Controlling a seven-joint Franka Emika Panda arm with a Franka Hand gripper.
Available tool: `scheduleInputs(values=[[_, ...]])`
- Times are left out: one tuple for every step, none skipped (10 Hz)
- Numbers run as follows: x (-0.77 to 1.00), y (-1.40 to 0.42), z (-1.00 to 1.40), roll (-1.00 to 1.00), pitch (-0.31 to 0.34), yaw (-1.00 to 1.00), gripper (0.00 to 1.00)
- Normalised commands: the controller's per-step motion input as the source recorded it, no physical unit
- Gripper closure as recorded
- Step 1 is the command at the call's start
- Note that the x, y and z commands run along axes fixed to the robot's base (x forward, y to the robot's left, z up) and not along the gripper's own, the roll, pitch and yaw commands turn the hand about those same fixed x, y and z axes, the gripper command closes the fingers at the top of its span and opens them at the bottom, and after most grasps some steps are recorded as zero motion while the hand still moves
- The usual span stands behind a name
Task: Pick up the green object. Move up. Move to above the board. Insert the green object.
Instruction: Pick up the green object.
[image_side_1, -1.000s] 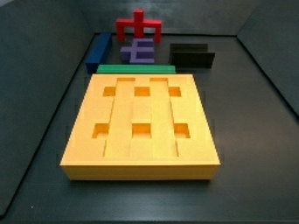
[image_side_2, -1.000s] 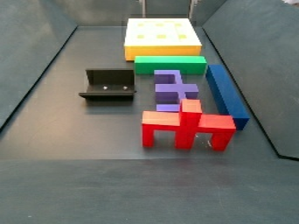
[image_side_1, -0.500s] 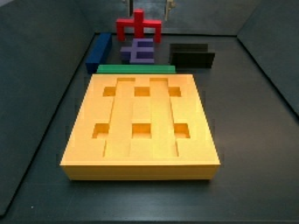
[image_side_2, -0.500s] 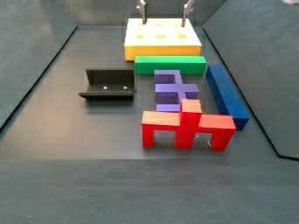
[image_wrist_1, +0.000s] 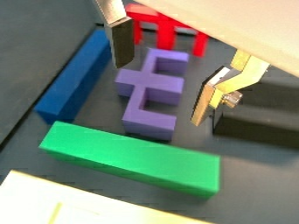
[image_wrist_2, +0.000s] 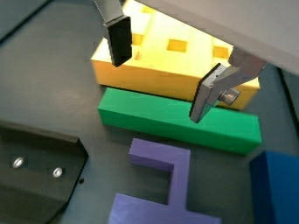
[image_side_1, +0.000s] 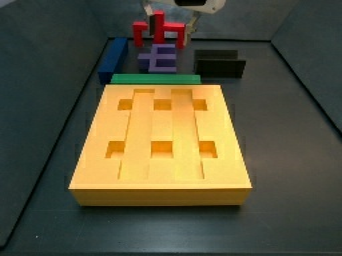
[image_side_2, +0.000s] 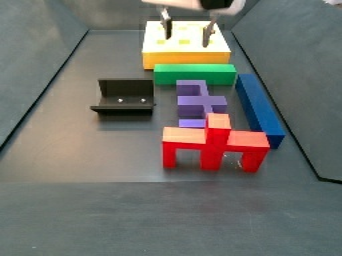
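The green object (image_side_2: 194, 74) is a long narrow bar lying flat on the floor against one short end of the yellow-orange board (image_side_2: 187, 52). Both side views show them, the green object (image_side_1: 154, 78) at the end of the board (image_side_1: 158, 150). My gripper (image_side_2: 187, 30) hangs open in the air over that end of the board and the bar, with nothing between its fingers. In both wrist views the green object (image_wrist_2: 176, 121) (image_wrist_1: 128, 157) lies below the open gripper (image_wrist_2: 163, 74) (image_wrist_1: 163, 70), well apart from the fingertips.
A purple E-shaped block (image_side_2: 198, 100) lies just beyond the green bar, with a blue bar (image_side_2: 261, 105) alongside it and a red piece (image_side_2: 211, 142) standing past both. The black fixture (image_side_2: 123, 97) sits to the other side. Dark walls ring the floor.
My gripper has come down from the top edge of both side views and now shows more fully above the board's end. No piece has moved.
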Motion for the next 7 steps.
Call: scheduleInputs(values=[[0.0,-0.15,-0.09,-0.06,-0.004,-0.95,0.0],[0.0,-0.17,-0.09,-0.06,-0.03,-0.94,0.0],[0.0,-0.15,-0.12,-0.05,-0.044,-0.97,0.0],[0.0,-0.11,-0.17,0.0,-0.037,-1.0,0.0],[0.0,-0.08,-0.25,0.0,-0.041,-1.0,0.0],[0.0,-0.07,-0.27,0.0,-0.034,-1.0,0.0],[0.0,-0.06,-0.26,0.0,-0.026,-1.0,0.0]])
